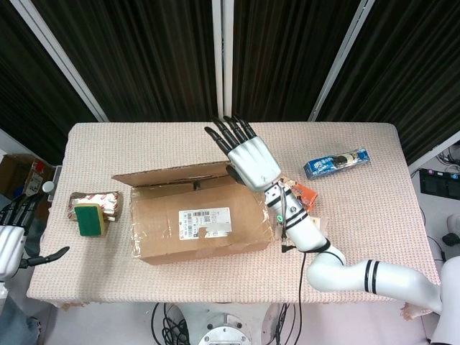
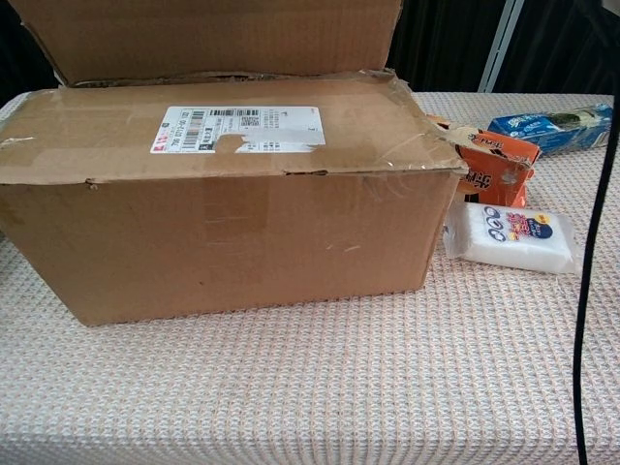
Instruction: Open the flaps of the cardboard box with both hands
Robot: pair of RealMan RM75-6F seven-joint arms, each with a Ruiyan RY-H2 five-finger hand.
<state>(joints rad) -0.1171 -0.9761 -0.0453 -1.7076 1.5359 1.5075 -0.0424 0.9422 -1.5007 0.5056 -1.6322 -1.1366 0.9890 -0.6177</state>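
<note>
The cardboard box (image 1: 201,224) lies in the middle of the table. Its far flap (image 1: 172,175) stands raised, seen upright in the chest view as the far flap (image 2: 208,39). The near flap (image 2: 242,131), with a white label, lies flat on top. My right hand (image 1: 248,154) is above the box's far right corner, fingers straight and spread, touching the raised flap's right end. My left hand (image 1: 11,241) hangs off the table's left edge, away from the box, fingers apart and holding nothing. Neither hand shows in the chest view.
A green sponge (image 1: 88,219) rests on a wrapped packet (image 1: 100,200) left of the box. An orange carton (image 2: 494,165) and a white packet (image 2: 513,235) lie close to the box's right side. A blue packet (image 1: 336,162) lies further right. A black cable (image 2: 591,242) hangs at the right.
</note>
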